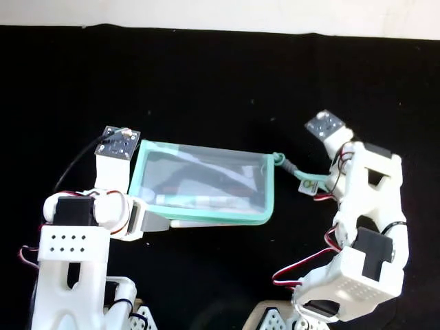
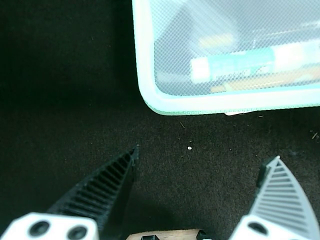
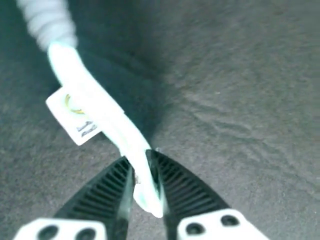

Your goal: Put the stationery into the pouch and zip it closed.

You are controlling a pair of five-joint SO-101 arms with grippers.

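High view: the pouch point(image 1: 203, 185), clear mesh with a pale green border, lies flat near the middle of the black cloth point(image 1: 206, 75), between the two arms. Some stationery point(image 2: 235, 65) is inside it, but a white pen-like item lies outside, under its near edge; through the mesh, a white and green tube-like item lies along the lower border with a thin yellowish stick beside it. I cannot tell whether the zip is fully closed.

Left gripper point(image 2: 206, 153): fingers spread wide, holding nothing, over bare cloth just short of the pouch's rounded corner and not touching it.

Right gripper point(image 3: 141, 157): fingers nearly together, pinched on the pale green pull strap point(image 3: 95, 107) that runs out from the pouch's far right corner. A small white tag point(image 3: 75, 117) hangs on the strap, just beyond the fingertips.

Other things: a tiny white speck point(image 2: 189, 148) lies on the cloth between the left gripper and the pouch. Red and black wires point(image 1: 302, 268) loop beside the right arm's lower joints. Nothing large lies between either gripper and the pouch.

Surface and room: the cloth is slightly wrinkled beside the strap. A pale strip of wall point(image 1: 275, 12) runs along the far edge of the cloth.
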